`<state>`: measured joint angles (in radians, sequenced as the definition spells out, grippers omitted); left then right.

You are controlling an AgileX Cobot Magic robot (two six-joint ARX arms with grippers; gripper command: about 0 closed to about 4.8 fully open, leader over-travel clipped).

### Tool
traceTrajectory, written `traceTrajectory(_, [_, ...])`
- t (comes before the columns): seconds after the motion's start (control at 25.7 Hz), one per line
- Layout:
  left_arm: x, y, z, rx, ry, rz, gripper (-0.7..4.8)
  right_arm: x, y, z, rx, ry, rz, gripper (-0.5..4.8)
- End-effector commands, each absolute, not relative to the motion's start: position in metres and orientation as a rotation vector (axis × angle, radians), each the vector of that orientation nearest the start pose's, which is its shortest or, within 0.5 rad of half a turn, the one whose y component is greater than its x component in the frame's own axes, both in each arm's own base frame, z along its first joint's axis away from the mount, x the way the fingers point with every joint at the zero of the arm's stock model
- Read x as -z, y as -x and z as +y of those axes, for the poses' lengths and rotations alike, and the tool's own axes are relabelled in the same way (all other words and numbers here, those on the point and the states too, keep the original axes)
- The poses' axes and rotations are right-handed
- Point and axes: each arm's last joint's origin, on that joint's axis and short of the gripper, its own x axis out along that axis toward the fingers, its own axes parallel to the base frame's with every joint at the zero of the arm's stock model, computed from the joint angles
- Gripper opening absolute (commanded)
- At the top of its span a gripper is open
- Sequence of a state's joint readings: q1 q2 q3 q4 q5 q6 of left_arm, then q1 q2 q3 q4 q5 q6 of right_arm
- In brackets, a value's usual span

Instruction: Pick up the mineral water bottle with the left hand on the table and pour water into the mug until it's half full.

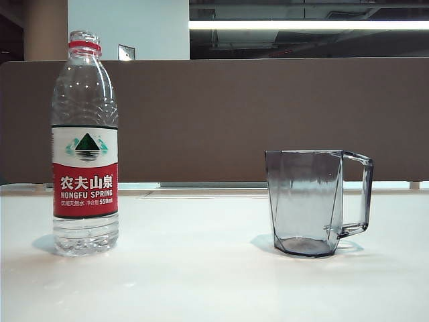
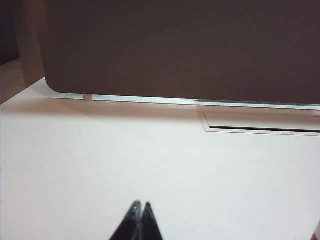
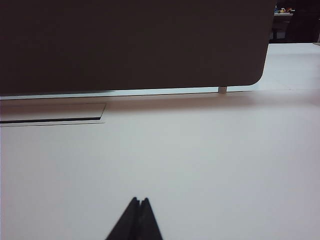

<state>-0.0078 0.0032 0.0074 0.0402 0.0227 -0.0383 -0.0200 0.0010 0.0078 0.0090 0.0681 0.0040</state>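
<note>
Nothing begun yet: still the opening step, before any reach. Left claw (image 2: 141,206) clenched, tips pressed together and empty, hovering low over bare white surface (image 2: 150,165). Right claw (image 3: 139,201) likewise clenched on nothing, over its own bare stretch of the same surface. Neither claw visible in the exterior view.

Mineral water bottle (image 1: 85,144) upright on the surface, cap off, neck open above the red ring; not clearly in the left wrist view apart from a red sliver at the frame's corner, so well off to one side of the left claw rather than ahead of it. Water level hard to read through the ribbed plastic. Mug (image 1: 310,201) upright and seemingly empty, well apart from the bottle, handle turned away from it.

Next, probably: release the left claw's jaws wide, swing toward the bottle, close on the body at about label height. Open neck calls for an upright, steady lift. Then over the mug rim, a slow tilt, stopping at half full.
</note>
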Motion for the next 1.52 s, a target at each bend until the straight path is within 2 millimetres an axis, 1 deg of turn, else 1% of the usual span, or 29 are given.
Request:
traceTrajectory(0.04, [-0.171,-0.097,-0.001,0.032,0.034,-0.051,-0.05,-0.166,-0.098,-0.004,0.088,-0.007,-0.026,-0.01])
traceTrajectory(0.43, [-0.172,-0.097,-0.001,0.032,0.034,-0.058,-0.05,-0.166,-0.098,-0.004,0.087,-0.007,-0.028,-0.01])
traceTrajectory(0.54, [-0.175,-0.097,-0.001,0.031,0.034,-0.09,-0.05,-0.17,-0.097,-0.002,0.04,-0.007,-0.051,-0.01])
traceTrajectory(0.62, [-0.183,-0.095,-0.001,0.031,0.033,-0.147,-0.05,-0.19,-0.093,-0.003,0.045,-0.054,-0.11,-0.02])
traceTrajectory(0.74, [-0.193,-0.093,-0.002,0.038,0.033,-0.167,-0.05,-0.21,-0.087,-0.003,0.069,-0.055,-0.144,-0.02])
traceTrajectory(0.78, [-0.198,-0.092,-0.002,0.043,0.033,-0.171,-0.05,-0.222,-0.084,-0.003,0.076,-0.056,-0.157,-0.02])
traceTrajectory(0.89, [-0.207,-0.092,-0.003,0.073,0.035,-0.161,-0.05,-0.24,-0.084,-0.003,0.058,-0.055,-0.165,-0.02])
traceTrajectory(1.09, [-0.225,-0.097,-0.006,0.195,0.031,-0.116,-0.05,-0.268,-0.09,0.0,-0.031,-0.049,-0.15,-0.02])
traceTrajectory(1.32, [-0.246,-0.109,-0.007,0.23,0.033,-0.079,-0.05,-0.288,-0.099,0.002,-0.099,-0.046,-0.11,-0.02])
traceTrajectory(1.4, [-0.256,-0.114,-0.009,0.279,0.033,-0.062,-0.05,-0.294,-0.1,0.003,-0.132,-0.046,-0.088,-0.03])
traceTrajectory(1.52, [-0.265,-0.123,-0.017,0.343,0.037,-0.029,-0.05,-0.295,-0.103,0.007,-0.194,-0.05,-0.03,-0.03])
